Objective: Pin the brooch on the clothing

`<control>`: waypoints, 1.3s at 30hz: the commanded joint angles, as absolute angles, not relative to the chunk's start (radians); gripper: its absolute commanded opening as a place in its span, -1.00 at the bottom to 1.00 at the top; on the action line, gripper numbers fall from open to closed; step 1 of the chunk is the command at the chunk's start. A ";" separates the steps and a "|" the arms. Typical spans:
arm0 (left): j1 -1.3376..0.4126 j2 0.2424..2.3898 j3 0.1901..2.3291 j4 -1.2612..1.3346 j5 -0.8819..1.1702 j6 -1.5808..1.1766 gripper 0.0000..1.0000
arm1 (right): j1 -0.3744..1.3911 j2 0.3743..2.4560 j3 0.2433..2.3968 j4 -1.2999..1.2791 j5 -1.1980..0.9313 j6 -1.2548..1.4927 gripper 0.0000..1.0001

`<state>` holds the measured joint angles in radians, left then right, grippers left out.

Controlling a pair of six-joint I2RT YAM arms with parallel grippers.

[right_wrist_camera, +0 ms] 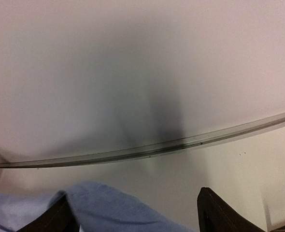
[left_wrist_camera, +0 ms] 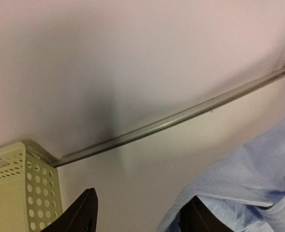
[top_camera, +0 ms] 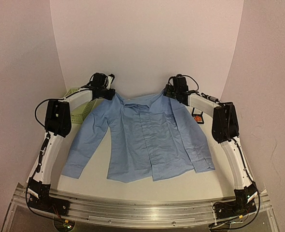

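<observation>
Shirt (top_camera: 147, 140) flat, collar toward far edge of counter (top_camera: 94, 186). Brooch (top_camera: 198, 118) beside sleeve, toward right edge. Left jaws, right jaws spread over shoulders. Risk: closing here bunches cloth, drags shirt over brooch.

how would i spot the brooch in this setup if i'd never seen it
Find the light blue shirt spread flat in the middle, then follow its sleeve toward the right arm. Just outside that sleeve, beside the arm's white forearm, sits a small black-framed box with the brooch at it: a tiny orange-red speck, the only red thing in view.
</observation>
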<state>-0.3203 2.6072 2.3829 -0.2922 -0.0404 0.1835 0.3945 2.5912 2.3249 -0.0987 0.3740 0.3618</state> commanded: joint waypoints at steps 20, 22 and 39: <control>-0.422 1.891 1.648 -0.796 0.727 0.832 0.05 | 0.543 1.859 1.483 -0.559 0.160 0.405 0.48; -0.505 1.771 1.484 -0.836 0.696 0.950 0.08 | 0.565 1.794 1.355 -0.576 0.146 0.503 0.37; -0.806 1.615 0.876 -0.470 0.417 1.057 0.44 | 0.597 1.682 0.901 -0.488 0.032 0.777 0.26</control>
